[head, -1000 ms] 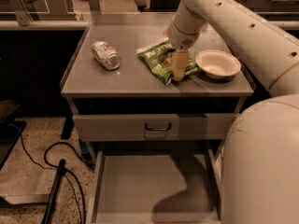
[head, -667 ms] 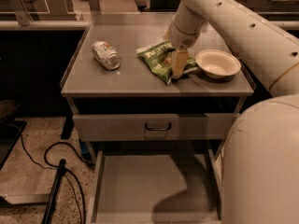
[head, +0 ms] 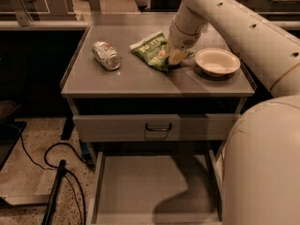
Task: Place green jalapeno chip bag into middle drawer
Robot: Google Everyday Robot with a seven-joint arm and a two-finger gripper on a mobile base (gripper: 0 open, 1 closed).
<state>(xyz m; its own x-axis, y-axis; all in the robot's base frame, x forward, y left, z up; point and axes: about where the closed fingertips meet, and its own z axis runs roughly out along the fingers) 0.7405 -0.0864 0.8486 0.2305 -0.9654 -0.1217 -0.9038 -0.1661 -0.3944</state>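
The green jalapeno chip bag [head: 151,49] is at the middle of the cabinet top [head: 117,81], its right end raised a little. My gripper [head: 174,56] comes down from the upper right and is closing on the bag's right end. The middle drawer [head: 150,184] is pulled out below the cabinet, towards the front. Its bare grey floor shows, with the arm's shadow on its right part.
A crushed silver can [head: 107,55] lies left of the bag. A white bowl [head: 217,61] stands right of the gripper. A shut drawer front with a dark loop handle [head: 158,127] is above the open drawer. Black cables [head: 61,172] lie on the floor at left. My arm fills the right side.
The gripper has moved a little back and to the left, and the bag has moved with it.
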